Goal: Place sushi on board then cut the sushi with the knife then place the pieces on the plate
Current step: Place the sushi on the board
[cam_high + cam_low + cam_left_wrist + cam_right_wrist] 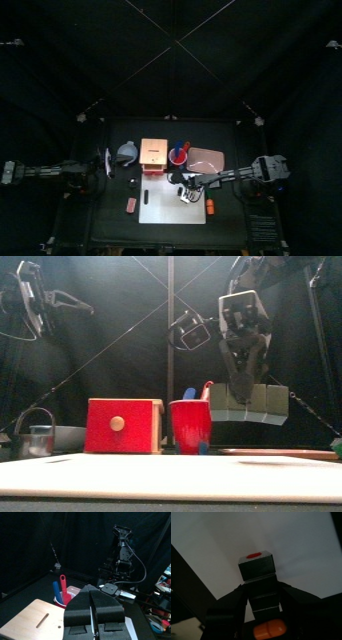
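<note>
My right gripper [245, 384] hangs above the white cutting board [160, 472], shut on the dark green sushi roll [250, 405]. In the right wrist view the roll [258, 569] sticks out past the jaws, its red-centred end over the board [271, 537]. The red cup [191, 425] with a blue and a red knife stands behind the board, next to the wooden box with the red drawer front [123, 425]. The pink plate [206, 160] lies at the back right. My left gripper [93, 609] rests shut and empty at the table's left, away from all of these.
A blue-grey bowl [127, 151] sits left of the box, and a metal cutter [38, 438] stands at the far left. An orange toy [210, 206] lies by the board's right edge. A small red toy [131, 204] lies by its left edge.
</note>
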